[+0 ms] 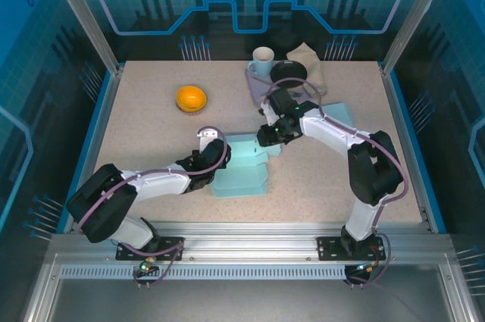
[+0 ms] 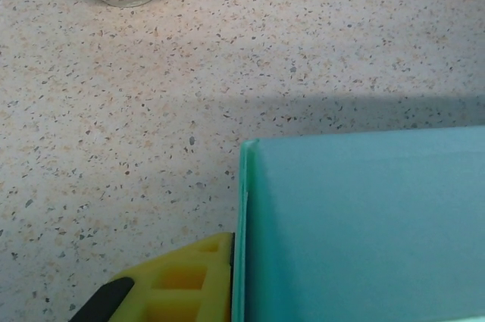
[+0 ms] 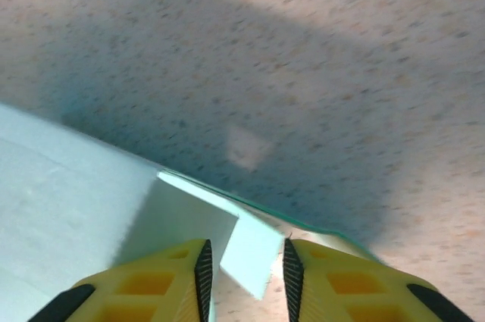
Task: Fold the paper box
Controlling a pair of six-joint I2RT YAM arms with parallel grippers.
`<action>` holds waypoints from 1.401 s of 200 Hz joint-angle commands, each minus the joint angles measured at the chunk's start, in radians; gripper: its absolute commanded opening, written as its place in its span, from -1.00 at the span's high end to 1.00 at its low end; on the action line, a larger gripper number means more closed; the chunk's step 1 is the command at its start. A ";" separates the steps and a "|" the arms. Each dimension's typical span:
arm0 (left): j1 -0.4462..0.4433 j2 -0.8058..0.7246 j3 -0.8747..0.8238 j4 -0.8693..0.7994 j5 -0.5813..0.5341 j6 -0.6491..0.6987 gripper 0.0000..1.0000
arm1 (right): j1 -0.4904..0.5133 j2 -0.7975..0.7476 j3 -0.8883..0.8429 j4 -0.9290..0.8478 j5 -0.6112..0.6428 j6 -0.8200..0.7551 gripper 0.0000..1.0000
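Well, the speckled table (image 1: 151, 148) is the biggest thing in front of me, and the teal paper box (image 1: 242, 174) lies near its middle, half folded, with both arms reaching in to it from either side.

The left gripper (image 1: 220, 159) sits at the box's left edge. From its wrist camera one yellow finger (image 2: 189, 284) lies flat against the outside of the upright teal wall (image 2: 244, 231), touching it. The rest of the box (image 2: 364, 223) spreads away on the far side of that wall and hides the other finger, so the jaws look nipped together on the wall.

The right gripper (image 1: 271, 139) is at the box's far right corner. Its two yellow fingers (image 3: 151, 292) stand a little apart, and a small teal flap (image 3: 254, 250) pokes up in the gap between the black pads, face on to the camera. The flap is just beside the right-hand pad; I cannot tell whether they touch. The box's broad pale panel (image 3: 76, 193) runs off past the left-hand finger, with bare table beyond the fingertips.
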 commanded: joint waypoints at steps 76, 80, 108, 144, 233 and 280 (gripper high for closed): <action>-0.003 -0.020 0.014 0.123 0.040 -0.100 0.71 | 0.030 -0.116 -0.356 0.681 -0.356 0.598 0.57; -0.003 -0.020 0.013 0.123 0.041 -0.104 0.71 | 0.029 -0.122 -0.376 0.729 -0.358 0.630 0.57; -0.002 -0.019 0.006 0.130 0.062 -0.117 0.71 | 0.035 -0.131 -0.424 0.916 -0.382 0.730 0.69; -0.003 -0.026 -0.004 0.139 0.070 -0.129 0.71 | 0.042 -0.141 -0.510 1.146 -0.391 0.834 0.78; -0.003 -0.013 0.043 0.029 0.002 -0.185 0.71 | 0.053 -0.166 -0.543 1.090 -0.325 0.838 0.78; -0.003 0.000 0.069 -0.057 -0.055 -0.232 0.72 | 0.027 -0.294 -0.448 0.497 -0.120 0.500 0.68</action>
